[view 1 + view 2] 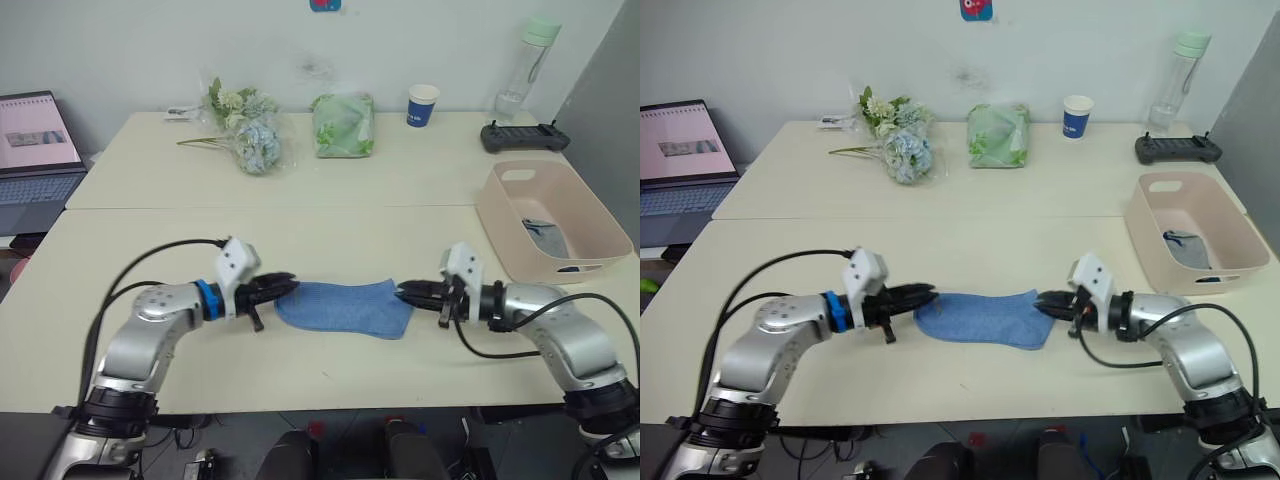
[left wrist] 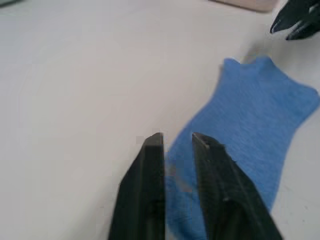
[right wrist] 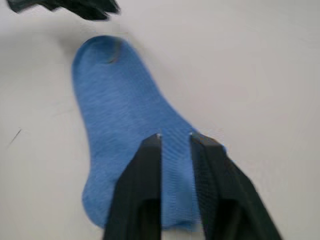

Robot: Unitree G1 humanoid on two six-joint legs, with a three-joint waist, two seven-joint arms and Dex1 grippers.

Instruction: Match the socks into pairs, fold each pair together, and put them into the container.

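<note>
Hands (image 1: 283, 284) (image 1: 406, 292) level, facing | fingers slightly apart | at light blue sock (image 1: 346, 306) ends

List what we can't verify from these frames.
- Sock: one or two stacked layers can't be told, in any view.
- Tub contents: the near wall hides the bottom; grey and dark fabric show, count unclear.
- Left gripper, right gripper: fingers slightly apart over the sock ends; contact with the fabric can't be told.

Head pair: high, looking down across the table (image 1: 330, 215).
Wrist cameras: close, facing each other over one light blue sock (image 2: 250, 130).
</note>
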